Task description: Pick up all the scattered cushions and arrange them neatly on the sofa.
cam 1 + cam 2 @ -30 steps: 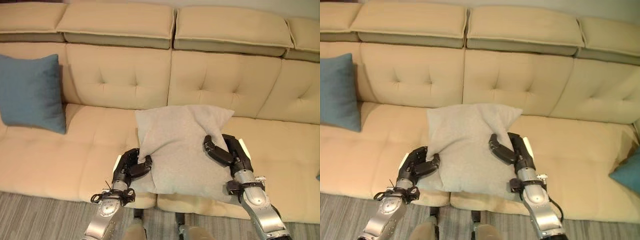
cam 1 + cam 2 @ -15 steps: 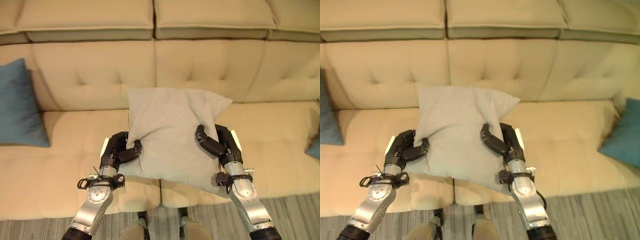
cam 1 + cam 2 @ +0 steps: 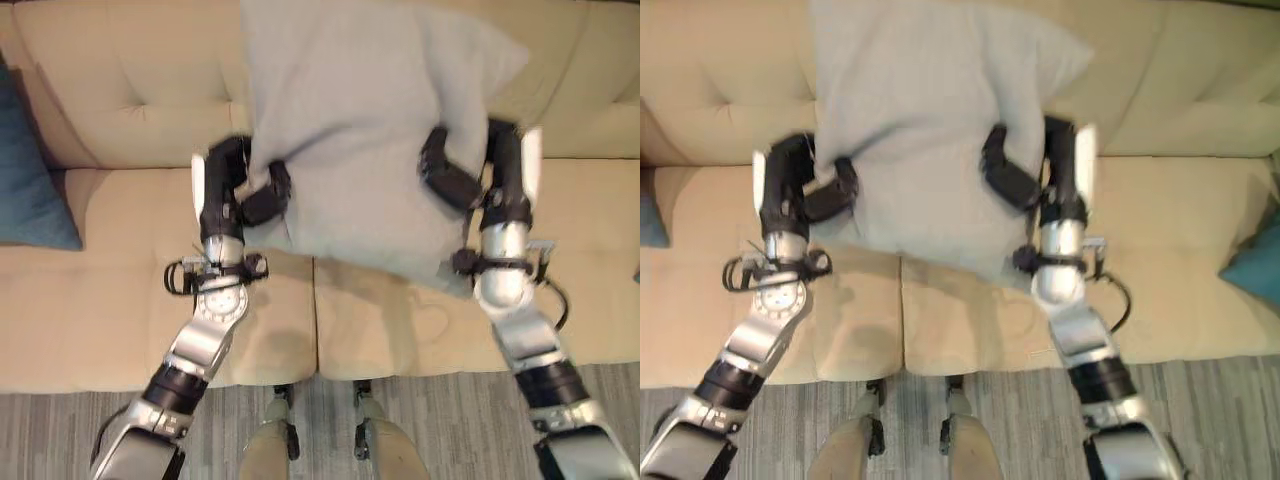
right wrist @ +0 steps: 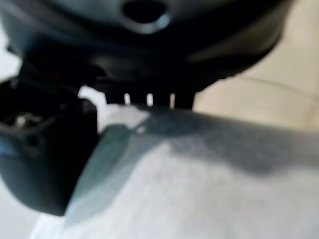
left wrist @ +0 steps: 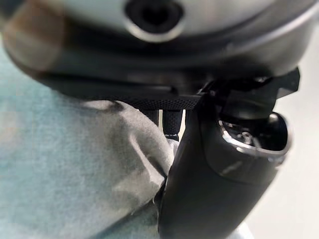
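Note:
A large light grey cushion (image 3: 360,120) is held up in front of the beige sofa's backrest (image 3: 130,80), above the seat (image 3: 110,300). My left hand (image 3: 245,195) pinches its left edge, thumb curled over the cloth (image 5: 75,164). My right hand (image 3: 465,180) grips its right edge, thumb across the front and fingers behind the grey fabric (image 4: 209,189). A blue cushion (image 3: 25,180) leans upright at the sofa's far left. The corner of another blue cushion (image 3: 1255,260) sits at the far right of the seat.
The sofa seat's front edge (image 3: 320,375) runs across the lower part of the view, with grey striped floor (image 3: 420,440) below it. The seam between two seat pads (image 3: 315,320) lies under the held cushion.
Both hands have raised the grey cushion up and toward the backrest. The camera has tilted down and closer, so the sofa top has left the picture.

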Controlling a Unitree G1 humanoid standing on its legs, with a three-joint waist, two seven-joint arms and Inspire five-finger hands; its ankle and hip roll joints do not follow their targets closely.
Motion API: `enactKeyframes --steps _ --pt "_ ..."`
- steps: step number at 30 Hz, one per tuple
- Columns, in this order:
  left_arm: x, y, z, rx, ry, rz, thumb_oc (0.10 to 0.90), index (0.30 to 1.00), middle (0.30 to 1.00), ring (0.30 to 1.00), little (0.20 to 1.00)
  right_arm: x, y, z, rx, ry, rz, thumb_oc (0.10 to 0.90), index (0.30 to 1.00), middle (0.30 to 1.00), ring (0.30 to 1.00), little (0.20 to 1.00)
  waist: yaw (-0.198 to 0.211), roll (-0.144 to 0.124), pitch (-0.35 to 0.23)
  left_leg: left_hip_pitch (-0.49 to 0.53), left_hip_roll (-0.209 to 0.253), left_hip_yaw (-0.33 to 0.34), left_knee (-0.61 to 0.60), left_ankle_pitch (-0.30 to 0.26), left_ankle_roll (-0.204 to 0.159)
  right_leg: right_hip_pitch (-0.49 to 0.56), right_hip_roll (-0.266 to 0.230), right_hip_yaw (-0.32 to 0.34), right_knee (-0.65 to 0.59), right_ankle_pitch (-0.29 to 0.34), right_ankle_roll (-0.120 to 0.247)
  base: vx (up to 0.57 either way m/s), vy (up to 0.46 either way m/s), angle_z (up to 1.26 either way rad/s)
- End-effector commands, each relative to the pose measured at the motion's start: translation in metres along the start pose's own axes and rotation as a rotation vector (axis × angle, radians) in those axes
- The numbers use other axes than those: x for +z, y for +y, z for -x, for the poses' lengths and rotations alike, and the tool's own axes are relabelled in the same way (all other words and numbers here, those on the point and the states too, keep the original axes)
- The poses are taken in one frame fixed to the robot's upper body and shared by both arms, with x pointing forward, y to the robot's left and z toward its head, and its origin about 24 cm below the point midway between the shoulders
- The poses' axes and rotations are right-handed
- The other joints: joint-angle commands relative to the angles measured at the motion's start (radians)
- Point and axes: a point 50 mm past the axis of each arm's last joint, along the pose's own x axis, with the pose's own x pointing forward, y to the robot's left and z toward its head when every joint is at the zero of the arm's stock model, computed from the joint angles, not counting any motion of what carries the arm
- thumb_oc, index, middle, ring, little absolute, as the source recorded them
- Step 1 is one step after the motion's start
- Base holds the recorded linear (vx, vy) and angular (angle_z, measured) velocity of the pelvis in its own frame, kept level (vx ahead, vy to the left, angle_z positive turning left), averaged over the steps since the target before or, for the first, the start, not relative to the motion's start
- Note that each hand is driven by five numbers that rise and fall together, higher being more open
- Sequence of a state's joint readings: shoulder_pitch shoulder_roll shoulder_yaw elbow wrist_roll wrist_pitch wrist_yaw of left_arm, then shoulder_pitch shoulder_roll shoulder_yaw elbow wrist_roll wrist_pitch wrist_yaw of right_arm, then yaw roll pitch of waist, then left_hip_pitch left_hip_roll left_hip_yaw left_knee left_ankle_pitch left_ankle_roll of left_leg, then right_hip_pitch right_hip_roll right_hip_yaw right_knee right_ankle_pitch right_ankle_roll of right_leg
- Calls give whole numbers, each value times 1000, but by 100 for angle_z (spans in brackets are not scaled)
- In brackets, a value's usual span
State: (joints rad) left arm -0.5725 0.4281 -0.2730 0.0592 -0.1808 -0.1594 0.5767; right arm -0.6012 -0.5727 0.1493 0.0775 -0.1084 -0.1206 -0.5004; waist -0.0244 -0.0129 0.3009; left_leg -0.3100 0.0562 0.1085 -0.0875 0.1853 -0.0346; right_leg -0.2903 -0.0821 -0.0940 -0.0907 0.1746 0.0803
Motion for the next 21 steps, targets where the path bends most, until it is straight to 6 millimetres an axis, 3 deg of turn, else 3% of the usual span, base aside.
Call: enactKeyframes --steps 1,4,8,10,11,12,13,16,21 --pt "114 -28 -20 -51 -611 189 400 300 300 300 300 76 -12 -33 -186 -412 -99 400 300 300 300 300 16 -3 -136 10 6 -39 0 -113 -45 21 -42 -11 149 -204 72 32 -7 7" --pt "127 -40 -35 -35 -643 202 400 300 300 300 300 90 -14 -57 -280 -440 -72 400 300 300 300 300 21 3 -126 -5 3 -45 0 -102 -49 -1 -41 -10 154 -197 72 8 -5 9" --pt "132 -55 -52 -38 -613 210 400 300 300 300 300 90 -12 -80 -324 -392 -34 400 300 300 300 300 29 6 -116 -25 1 -53 0 -96 -53 -18 -39 -11 154 -194 73 -21 -2 9" --pt "130 -75 -77 -54 -530 165 402 302 302 302 302 90 -9 -110 -331 -307 28 409 314 314 314 314 30 8 -103 -43 0 -57 0 -92 -58 -34 -38 -10 160 -198 75 -21 1 11" --pt "132 -75 -78 -52 -535 168 402 302 302 302 302 91 -9 -112 -334 -312 27 409 314 314 314 314 31 9 -99 -48 0 -57 0 -87 -57 -38 -37 -10 159 -192 74 -23 12 12" --pt "130 -83 -97 -71 -466 110 800 900 900 900 900 91 -6 -131 -292 -248 71 744 815 815 815 815 29 9 -93 -55 -2 -60 0 -86 -61 -46 -36 -9 163 -192 76 -41 15 8" --pt "130 -85 -104 -80 -447 86 800 900 900 900 900 91 -6 -138 -276 -223 89 800 900 900 900 900 29 11 -86 -60 -3 -61 0 -83 -62 -49 -36 -8 164 -191 76 -43 20 5" --pt "130 -88 -120 -110 -391 9 800 900 900 900 900 90 -6 -154 -199 -163 205 800 900 900 900 900 29 19 -65 -80 -1 -64 0 -65 -68 -65 -34 -11 167 -180 76 -45 8 0" --pt "117 -88 -120 -147 -340 -34 800 900 900 900 900 84 -3 -153 -149 -134 218 800 900 900 900 900 22 27 -51 -86 -3 -66 0 -64 -67 -72 -33 -10 172 -182 74 -14 8 6"
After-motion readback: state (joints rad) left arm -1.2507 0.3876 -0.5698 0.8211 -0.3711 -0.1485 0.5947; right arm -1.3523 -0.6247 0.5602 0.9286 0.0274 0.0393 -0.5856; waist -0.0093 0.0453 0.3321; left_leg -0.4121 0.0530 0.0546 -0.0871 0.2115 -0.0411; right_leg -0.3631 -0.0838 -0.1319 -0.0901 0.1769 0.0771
